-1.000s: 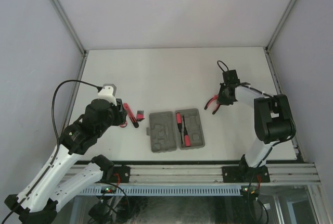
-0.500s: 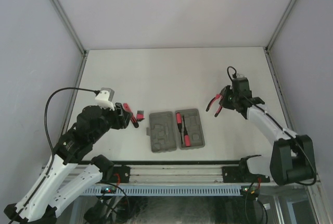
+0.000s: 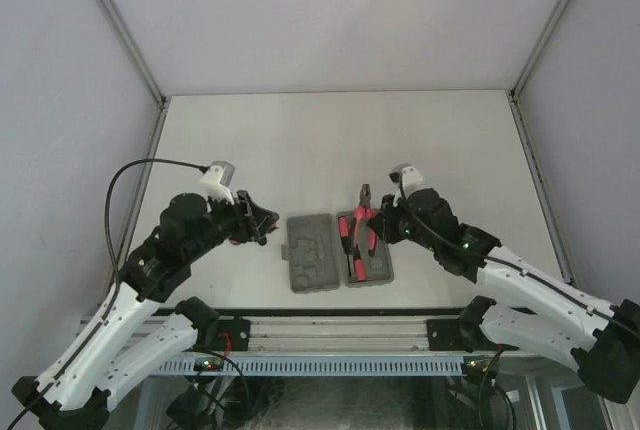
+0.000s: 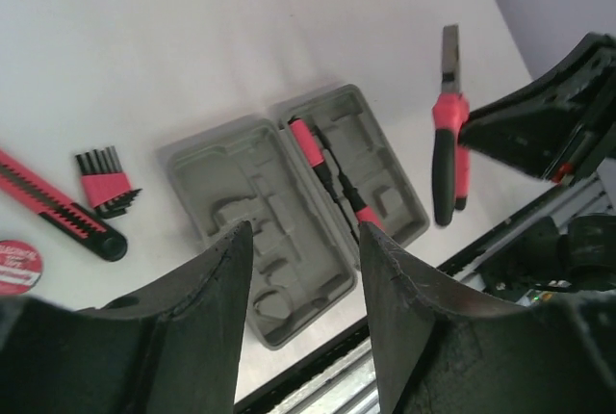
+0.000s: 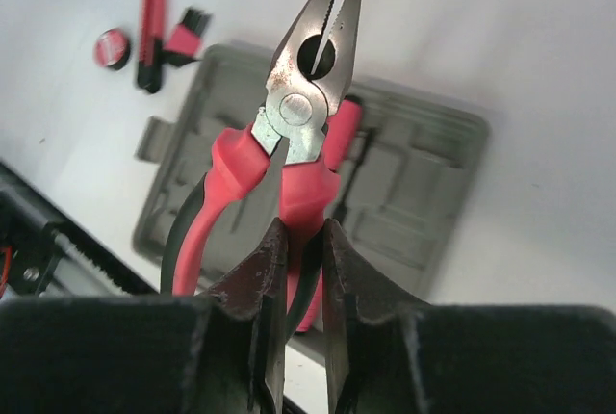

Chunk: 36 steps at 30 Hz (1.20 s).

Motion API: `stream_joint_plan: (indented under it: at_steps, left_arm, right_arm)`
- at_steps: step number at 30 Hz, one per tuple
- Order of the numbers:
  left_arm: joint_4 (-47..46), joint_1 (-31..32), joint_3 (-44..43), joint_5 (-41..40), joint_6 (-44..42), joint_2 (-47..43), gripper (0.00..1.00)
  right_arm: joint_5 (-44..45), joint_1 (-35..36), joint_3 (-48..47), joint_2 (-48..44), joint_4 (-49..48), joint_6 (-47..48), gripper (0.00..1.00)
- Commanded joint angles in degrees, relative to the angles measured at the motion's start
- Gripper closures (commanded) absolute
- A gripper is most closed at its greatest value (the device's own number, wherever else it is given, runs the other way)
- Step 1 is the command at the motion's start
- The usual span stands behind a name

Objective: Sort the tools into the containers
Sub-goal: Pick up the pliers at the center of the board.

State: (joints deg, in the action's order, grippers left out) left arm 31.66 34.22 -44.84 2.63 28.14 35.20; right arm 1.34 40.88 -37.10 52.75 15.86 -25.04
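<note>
The grey tool case (image 3: 310, 255) lies open near the table's front edge, with a long thin screwdriver (image 3: 348, 245) in its right half. My right gripper (image 3: 380, 225) is shut on one handle of the red-handled pliers (image 5: 289, 135) and holds them above the case's right half (image 5: 423, 193), nose pointing away. My left gripper (image 3: 258, 220) is open and empty, above the table just left of the case (image 4: 231, 231). The comb-like piece (image 4: 104, 185), a red-and-black tool (image 4: 58, 207) and the round red disc (image 4: 14, 265) lie left of the case.
The aluminium rail (image 3: 330, 332) runs along the table's near edge just in front of the case. Grey walls close in the table at the back and sides.
My right arm has swung left from the table's right side, carrying the pliers over the case. My left gripper has shifted a little right, toward the case.
</note>
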Motion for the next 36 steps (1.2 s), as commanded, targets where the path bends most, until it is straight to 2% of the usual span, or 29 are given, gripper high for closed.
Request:
stream_joint_plan:
  at_steps: [1,5,12,31,36]
  left_arm:
    - [-7.34,0.37,1.08,4.27,4.74,0.46,0.48]
    - [-11.56,0.97,2.60,4.17,9.19,0.08,0.47]
    - [-19.03,3.19,5.63,5.19,14.21,-0.43,0.47]
    - [-20.54,5.16,6.43,4.38,14.22,2.29,0.51]
    - [-20.64,5.25,6.34,4.50,14.31,2.28,0.52]
  right_arm:
    - [4.86,9.36,-0.75,-0.98,-12.04,-0.53,1.00]
    - [6.21,16.10,-1.61,0.72,-16.68,-0.49,1.00]
    - [4.47,22.63,-6.44,6.97,-21.34,2.13,1.00]
    - [-0.27,27.32,-9.72,9.56,-26.21,5.15,1.00]
    - [1.09,27.78,-10.29,10.17,-24.58,5.29,1.00]
